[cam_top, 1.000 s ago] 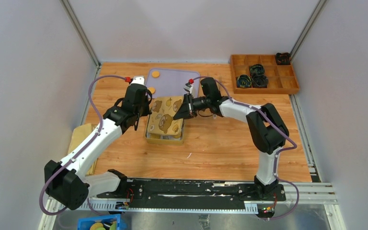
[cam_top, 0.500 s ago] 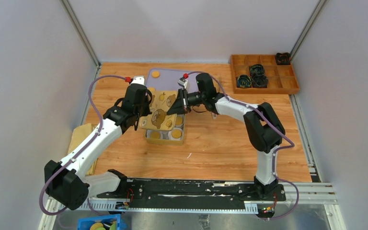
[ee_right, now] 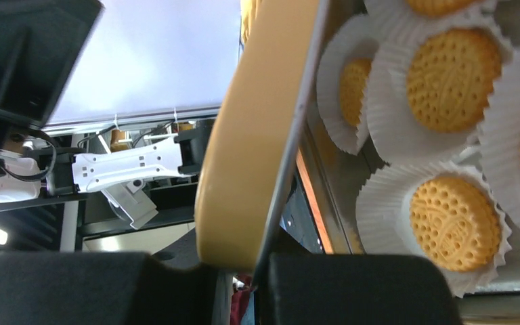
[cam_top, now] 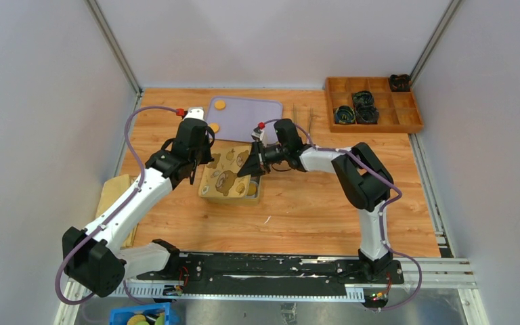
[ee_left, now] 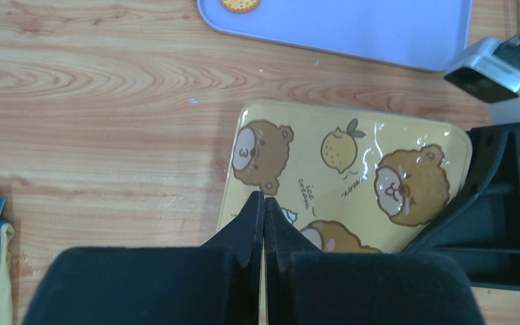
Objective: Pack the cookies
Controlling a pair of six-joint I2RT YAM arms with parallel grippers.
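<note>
I see the right hand (ee_right: 242,265) clamped on the lid (ee_left: 342,169) edge, beside the cookies (ee_right: 453,71). The left hand (ee_left: 264,210) is fully closed, holding nothing.

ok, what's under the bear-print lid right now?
Cookies in white paper liners, sitting in a tin. The right wrist view shows at least four under the tilted lid. From above, the lid covers nearly all of it, so the full count is hidden.

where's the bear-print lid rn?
Top view, table centre: bear-print lid tilted over the cookie tin, right gripper pinching its right edge, left gripper at its left, purple tray behind.
</note>
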